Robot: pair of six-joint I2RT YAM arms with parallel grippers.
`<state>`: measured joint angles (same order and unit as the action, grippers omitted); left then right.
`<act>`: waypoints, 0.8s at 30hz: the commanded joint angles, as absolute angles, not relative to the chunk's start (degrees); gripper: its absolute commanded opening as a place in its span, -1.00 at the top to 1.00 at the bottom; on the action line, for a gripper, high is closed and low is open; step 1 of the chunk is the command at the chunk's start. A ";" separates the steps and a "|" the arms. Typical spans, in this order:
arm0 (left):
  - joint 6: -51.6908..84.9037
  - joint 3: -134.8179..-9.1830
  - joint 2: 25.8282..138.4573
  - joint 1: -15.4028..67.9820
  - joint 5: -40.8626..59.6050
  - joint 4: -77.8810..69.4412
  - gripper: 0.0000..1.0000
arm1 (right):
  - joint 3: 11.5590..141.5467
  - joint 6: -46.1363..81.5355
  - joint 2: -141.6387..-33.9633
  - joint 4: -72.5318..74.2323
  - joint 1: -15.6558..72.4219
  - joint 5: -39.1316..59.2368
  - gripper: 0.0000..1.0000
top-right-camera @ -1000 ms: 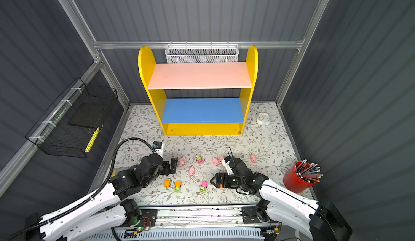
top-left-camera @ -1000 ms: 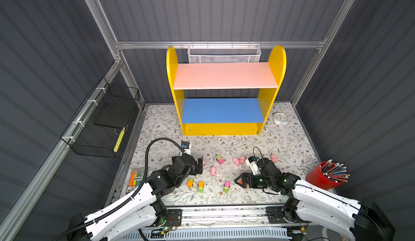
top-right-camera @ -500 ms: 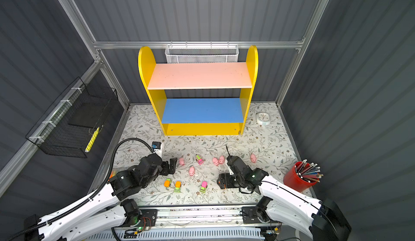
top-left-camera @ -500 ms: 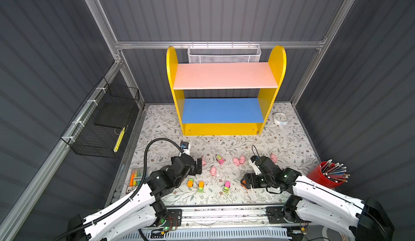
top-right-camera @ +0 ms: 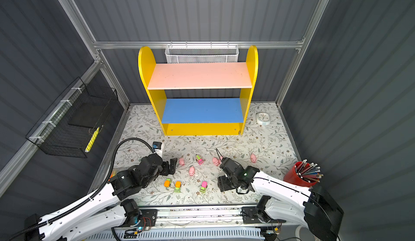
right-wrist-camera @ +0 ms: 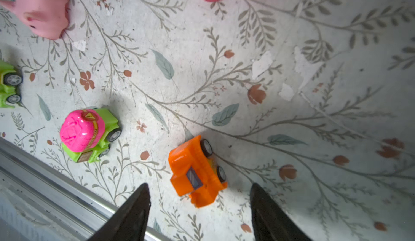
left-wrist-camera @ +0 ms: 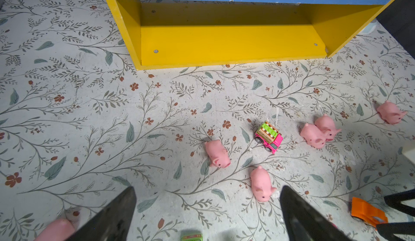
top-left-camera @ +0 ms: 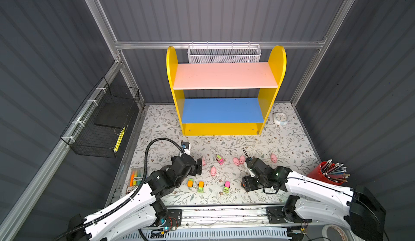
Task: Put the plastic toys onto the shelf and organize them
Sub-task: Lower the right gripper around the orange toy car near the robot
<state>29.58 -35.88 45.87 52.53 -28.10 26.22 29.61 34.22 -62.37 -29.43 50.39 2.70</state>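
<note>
Right hand (right-wrist-camera: 199, 185): open, fingers either side of the orange vehicle (right-wrist-camera: 195, 172), not touching it, near the desk's (top-left-camera: 280, 145) front edge. Close by, a pink-topped green vehicle (right-wrist-camera: 86, 134). Left hand (left-wrist-camera: 207, 190): spread wide, gripping nothing, a pig (left-wrist-camera: 261, 184) just ahead. Farther back, at the rear edge, the shelf (top-left-camera: 224, 128).
</note>
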 commanded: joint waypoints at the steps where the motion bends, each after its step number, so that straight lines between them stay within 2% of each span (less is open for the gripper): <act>1: 28.65 -35.15 44.94 52.82 -28.32 27.99 -0.99 | 31.62 33.75 -63.72 -30.84 51.80 -0.52 -0.31; 18: 30.27 -33.76 39.81 52.82 -29.44 31.11 -0.99 | 34.93 33.31 -71.65 -32.02 55.62 -2.23 0.16; 24: 30.29 -33.43 39.55 52.82 -29.64 31.12 -0.99 | 35.50 33.49 -73.26 -32.17 56.41 -2.44 0.22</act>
<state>29.82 -33.98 40.27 52.53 -28.58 30.00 33.95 33.39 -72.66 -30.74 55.94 -1.52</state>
